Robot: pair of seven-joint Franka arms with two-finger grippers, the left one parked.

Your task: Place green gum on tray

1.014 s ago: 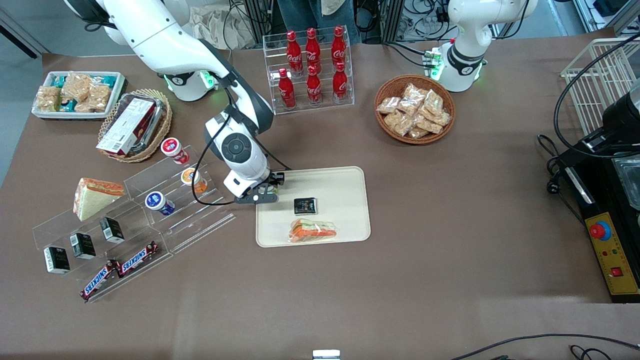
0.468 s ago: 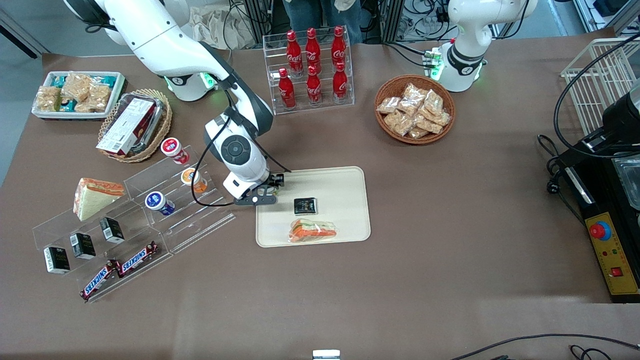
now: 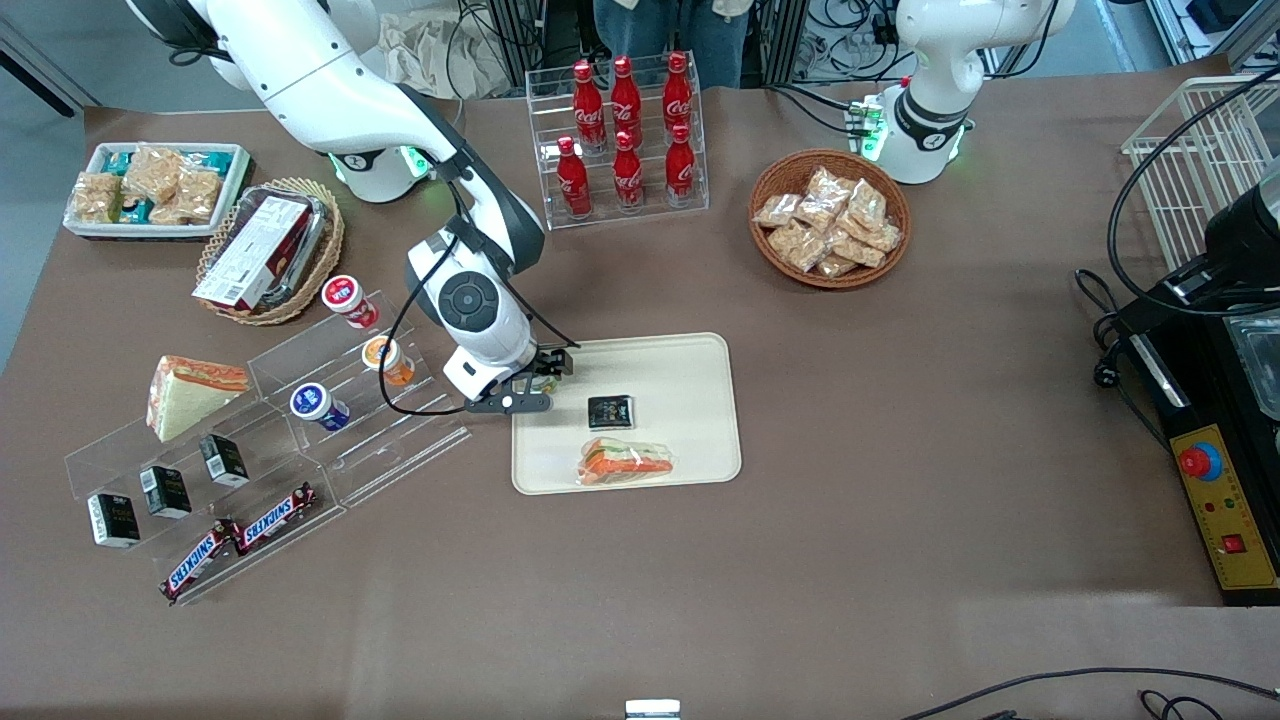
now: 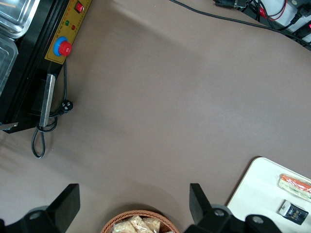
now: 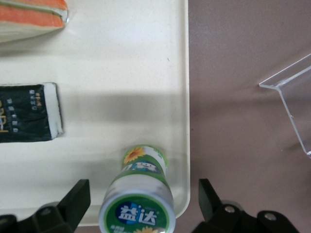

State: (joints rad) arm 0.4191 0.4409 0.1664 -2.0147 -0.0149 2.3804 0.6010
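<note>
Green gum [image 5: 140, 200] is sitting on the tray [image 5: 126, 58] near its rim, gripper [image 5: 141, 213] spread wide and gripping nothing, so I'd lift straight up to avoid clipping it.

Arm shell [image 3: 330, 80]: is showing glossy white casing with black bands at the joints.
Wrist cap [image 3: 468, 297]: is showing a round dark grey disc with a ring of buttons.
Base light [image 3: 415, 160]: is glowing green.
Cable [image 3: 400, 330]: is running black and thin, looping from forearm to hand.
Bracket [image 3: 508, 403]: is showing flat black with a white dot.
Gripper [image 3: 545, 372]: is hanging over the tray [image 3: 690, 360] corner nearest the working arm's end, black angular fingers [image 5: 75, 196] spread wide.
</note>
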